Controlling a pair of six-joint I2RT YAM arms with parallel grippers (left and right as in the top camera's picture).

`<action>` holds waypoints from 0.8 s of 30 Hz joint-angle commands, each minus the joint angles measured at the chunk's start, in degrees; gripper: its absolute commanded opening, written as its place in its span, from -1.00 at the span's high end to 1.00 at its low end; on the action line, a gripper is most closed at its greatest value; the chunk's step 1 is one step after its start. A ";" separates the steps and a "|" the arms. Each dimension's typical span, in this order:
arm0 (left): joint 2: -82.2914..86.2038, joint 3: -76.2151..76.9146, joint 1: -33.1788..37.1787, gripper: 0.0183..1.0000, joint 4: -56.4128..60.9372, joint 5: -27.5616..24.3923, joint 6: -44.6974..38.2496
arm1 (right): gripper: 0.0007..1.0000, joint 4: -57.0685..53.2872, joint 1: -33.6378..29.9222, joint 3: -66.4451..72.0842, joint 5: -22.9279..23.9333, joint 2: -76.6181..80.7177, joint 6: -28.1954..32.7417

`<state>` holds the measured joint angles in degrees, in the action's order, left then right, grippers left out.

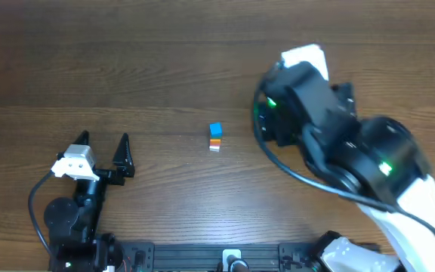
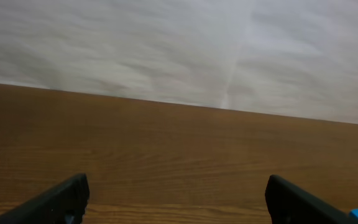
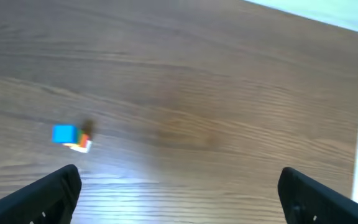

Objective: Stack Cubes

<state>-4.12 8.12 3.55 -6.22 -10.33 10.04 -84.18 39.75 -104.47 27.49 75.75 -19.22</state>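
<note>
Fingers (image 3: 48, 193) spread wide, the right hand (image 3: 179, 174) hangs lifted above the wooden tabletop (image 3: 229, 81). Off to one side of it, well apart, the cube stack (image 3: 72, 137) stands on the wood. The left hand (image 1: 104, 137), raised and close to its own base, is likewise spread, and the stack sits well apart from it, to its right. The stack stands upright with its long axis vertical: blue cube (image 1: 215, 130) on top, orange cube (image 1: 215, 140) under it, and white cube (image 1: 214, 147) at the bottom, touching the tabletop.

Smooth wood-grain table (image 1: 165, 68), faintly glossy; matt cubes (image 1: 215, 138).
</note>
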 commanded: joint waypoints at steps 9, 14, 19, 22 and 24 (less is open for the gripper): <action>0.37 -0.31 -0.28 -0.83 0.22 -0.39 -0.98 | -0.98 14.99 -15.34 25.75 -12.28 -19.82 5.14; 0.37 -0.31 -0.28 -0.83 0.22 -0.39 -0.98 | -0.98 21.14 -20.90 35.76 -14.60 -29.68 9.88; 0.37 -0.31 -0.28 -0.83 0.22 -0.39 -0.98 | -0.99 29.79 -26.40 47.25 -17.11 -40.30 13.92; 0.37 -0.31 -0.28 -0.83 0.22 -0.39 -0.98 | -0.99 38.27 -28.87 55.54 -19.58 -46.99 15.26; 0.37 -0.31 -0.28 -0.83 0.22 -0.39 -0.98 | -0.99 43.15 -29.86 60.33 -20.98 -50.64 15.67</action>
<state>-4.12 8.12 3.51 -6.20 -10.35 10.04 -44.75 11.53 -50.11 10.55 29.58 -6.20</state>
